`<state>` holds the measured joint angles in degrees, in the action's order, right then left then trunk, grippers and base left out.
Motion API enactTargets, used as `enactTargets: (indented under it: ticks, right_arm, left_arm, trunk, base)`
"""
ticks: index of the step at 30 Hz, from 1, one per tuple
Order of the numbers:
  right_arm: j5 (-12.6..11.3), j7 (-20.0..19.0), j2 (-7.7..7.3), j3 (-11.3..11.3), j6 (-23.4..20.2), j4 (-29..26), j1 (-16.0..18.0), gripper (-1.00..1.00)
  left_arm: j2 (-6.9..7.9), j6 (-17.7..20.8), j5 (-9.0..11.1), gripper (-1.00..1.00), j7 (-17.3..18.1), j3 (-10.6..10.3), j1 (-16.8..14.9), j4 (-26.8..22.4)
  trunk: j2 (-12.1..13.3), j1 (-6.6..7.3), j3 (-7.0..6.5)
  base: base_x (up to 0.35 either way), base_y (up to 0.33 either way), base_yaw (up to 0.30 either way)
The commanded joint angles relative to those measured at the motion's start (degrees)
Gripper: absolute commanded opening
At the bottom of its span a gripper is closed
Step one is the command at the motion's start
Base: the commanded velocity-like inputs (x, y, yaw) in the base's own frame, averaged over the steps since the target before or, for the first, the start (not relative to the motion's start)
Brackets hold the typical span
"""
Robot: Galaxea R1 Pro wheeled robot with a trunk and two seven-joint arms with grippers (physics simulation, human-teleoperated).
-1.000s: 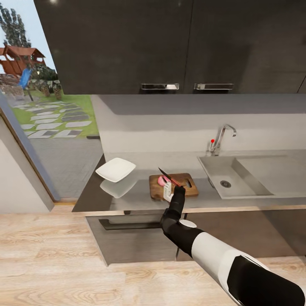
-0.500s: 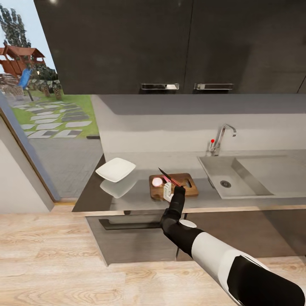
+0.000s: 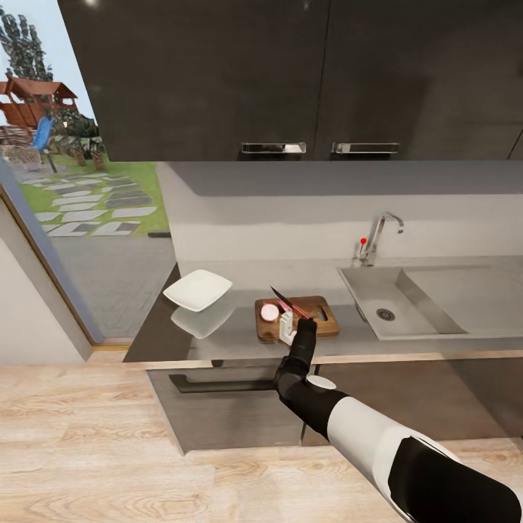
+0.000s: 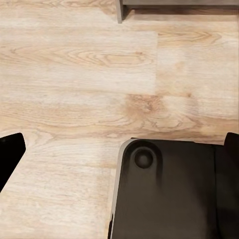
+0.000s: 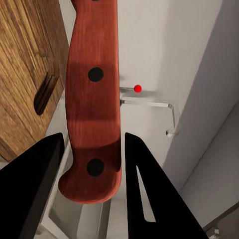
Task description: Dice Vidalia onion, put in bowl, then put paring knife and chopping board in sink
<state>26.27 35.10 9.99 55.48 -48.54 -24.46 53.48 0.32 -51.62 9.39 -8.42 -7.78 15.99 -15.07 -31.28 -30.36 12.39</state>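
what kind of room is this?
A home kitchen, most likely: a sink with a faucet set in a grey countertop, dark upper cabinets, and a chopping board.

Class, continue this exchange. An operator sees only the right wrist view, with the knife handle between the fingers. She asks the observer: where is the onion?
Observer: The onion lies on the board, at the end nearer the bowl.
Operator: Where is that bowl?
Observer: On the countertop, left of the board and apart from it.
Operator: Where is my blade?
Observer: The knife is tilted, its tip raised just above the onion.
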Motion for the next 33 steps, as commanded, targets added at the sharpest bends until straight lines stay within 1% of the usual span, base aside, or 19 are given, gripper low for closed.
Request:
enactTargets:
  ticks: [1, 33]
  right_arm:
    - [-3.69, 0.14, 0.0, 0.07, 0.9, 0.21, 0.05, -1.0]
    - [-3.6, 0.27, 0.0, 0.07, 0.81, 0.38, 0.05, -1.0]
  left_arm:
    - [0.03, -0.06, 0.46, 1.0, -0.28, -0.48, 0.04, -0.14]
    - [-0.02, -0.06, 0.46, 1.0, -0.28, -0.48, 0.02, -0.14]
  trunk:
    - [-0.07, -0.03, 0.1]
    - [-0.07, -0.03, 0.1]
  base:
    - [0.0, 0.0, 0.0]
    - [0.0, 0.0, 0.0]
